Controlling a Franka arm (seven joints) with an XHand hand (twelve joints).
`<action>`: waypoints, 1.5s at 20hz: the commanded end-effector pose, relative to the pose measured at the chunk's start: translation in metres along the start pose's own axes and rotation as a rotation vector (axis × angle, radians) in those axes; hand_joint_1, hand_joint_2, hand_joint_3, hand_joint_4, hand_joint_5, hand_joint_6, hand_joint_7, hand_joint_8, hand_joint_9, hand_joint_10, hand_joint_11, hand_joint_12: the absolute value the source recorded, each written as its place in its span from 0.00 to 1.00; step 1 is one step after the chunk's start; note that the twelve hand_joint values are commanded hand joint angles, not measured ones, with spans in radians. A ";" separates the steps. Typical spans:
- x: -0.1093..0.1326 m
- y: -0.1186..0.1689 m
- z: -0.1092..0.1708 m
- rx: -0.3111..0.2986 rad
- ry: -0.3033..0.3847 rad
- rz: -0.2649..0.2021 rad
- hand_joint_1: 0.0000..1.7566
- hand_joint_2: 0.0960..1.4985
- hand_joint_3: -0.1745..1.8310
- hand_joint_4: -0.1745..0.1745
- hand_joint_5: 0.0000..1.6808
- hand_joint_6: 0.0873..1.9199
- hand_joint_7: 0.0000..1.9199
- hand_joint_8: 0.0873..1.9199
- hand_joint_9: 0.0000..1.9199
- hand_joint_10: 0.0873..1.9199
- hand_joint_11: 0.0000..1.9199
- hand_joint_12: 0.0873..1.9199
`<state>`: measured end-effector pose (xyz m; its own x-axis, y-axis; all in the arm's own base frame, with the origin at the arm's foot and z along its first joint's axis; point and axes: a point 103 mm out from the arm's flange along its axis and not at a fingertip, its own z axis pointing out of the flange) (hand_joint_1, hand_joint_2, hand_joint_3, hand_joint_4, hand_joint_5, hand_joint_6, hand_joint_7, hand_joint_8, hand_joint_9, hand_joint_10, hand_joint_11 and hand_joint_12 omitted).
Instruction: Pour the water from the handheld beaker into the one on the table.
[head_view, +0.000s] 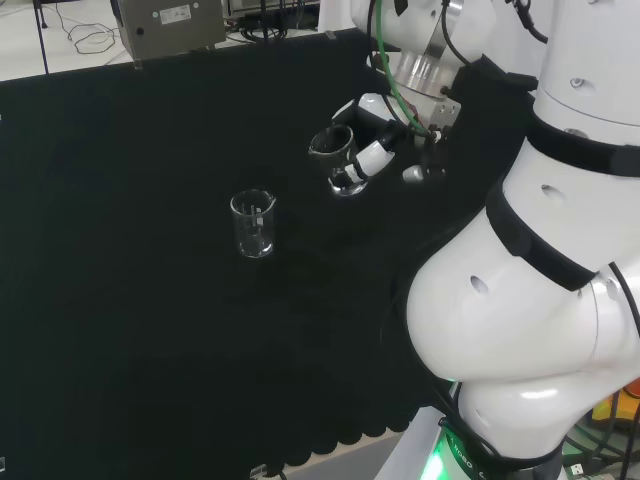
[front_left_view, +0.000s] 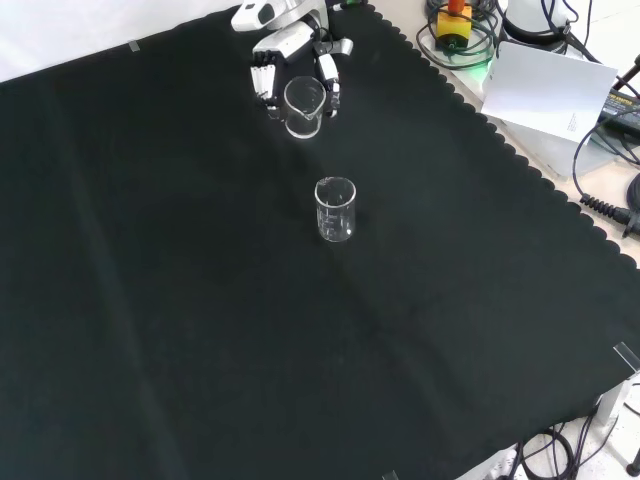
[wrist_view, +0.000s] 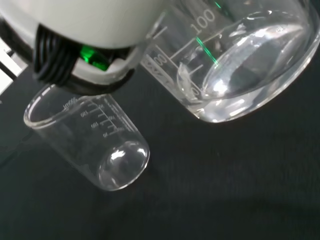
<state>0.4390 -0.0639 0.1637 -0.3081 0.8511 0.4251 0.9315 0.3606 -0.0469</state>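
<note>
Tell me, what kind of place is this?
Probably a robotics lab. A white arm with a hand holds a glass beaker above a bench under black cloth, a second beaker stands on the cloth, and cables and equipment crowd the edges.

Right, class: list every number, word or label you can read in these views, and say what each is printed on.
"100": scale mark on the handheld beaker, wrist view.
Scale numbers on the table beaker: too small to read.
Label on the grey box, head view: too blurred.
</note>
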 end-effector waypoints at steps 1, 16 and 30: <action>0.024 0.013 0.006 0.083 -0.083 0.013 0.75 0.37 0.45 0.00 0.73 0.36 0.67 0.34 0.82 0.23 0.64 0.37; 0.065 0.051 0.010 0.310 -0.341 0.101 0.74 0.35 0.50 0.00 0.71 0.43 0.65 0.41 0.83 0.29 0.63 0.37; 0.084 0.065 0.013 0.462 -0.499 0.146 0.74 0.34 0.54 0.00 0.69 0.47 0.64 0.46 0.82 0.36 0.62 0.38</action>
<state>0.4716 0.0274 0.1850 -0.3202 0.9467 -0.0346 0.8458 0.2692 -0.4606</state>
